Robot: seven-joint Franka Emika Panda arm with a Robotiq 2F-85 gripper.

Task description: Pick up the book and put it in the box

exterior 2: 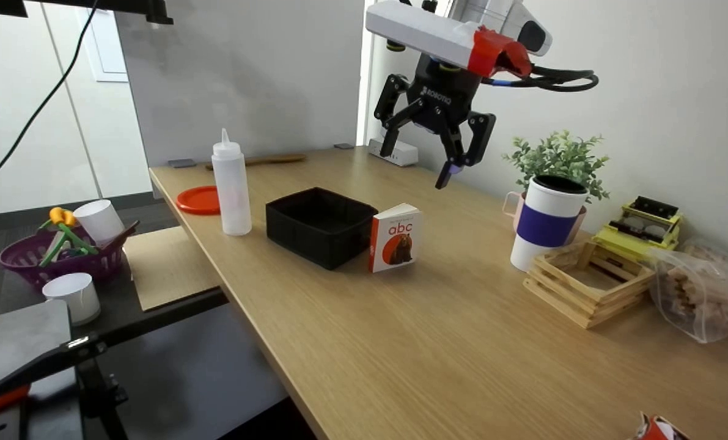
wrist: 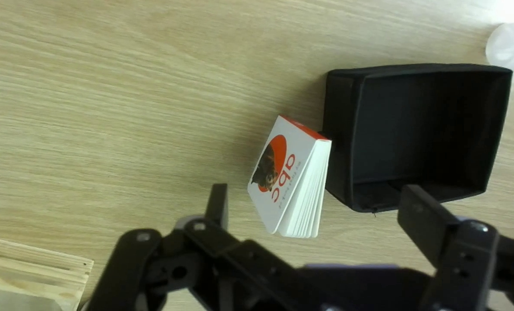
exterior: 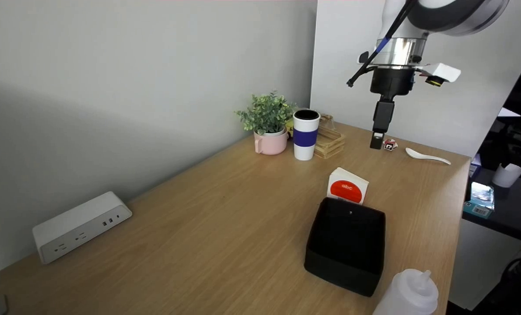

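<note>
I have the gripper (exterior 2: 415,164) above the tabletop (exterior 2: 400,342), its fingers spread wide. The book (exterior 2: 396,239) stands upright, pages slightly fanned, just beside the black box (exterior 2: 302,238); I can't tell whether the two touch.

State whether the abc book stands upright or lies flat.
Upright: in an exterior view, the book stands beside the black box, its red spine near vertical; the wrist view looks down onto its page edges.
</note>
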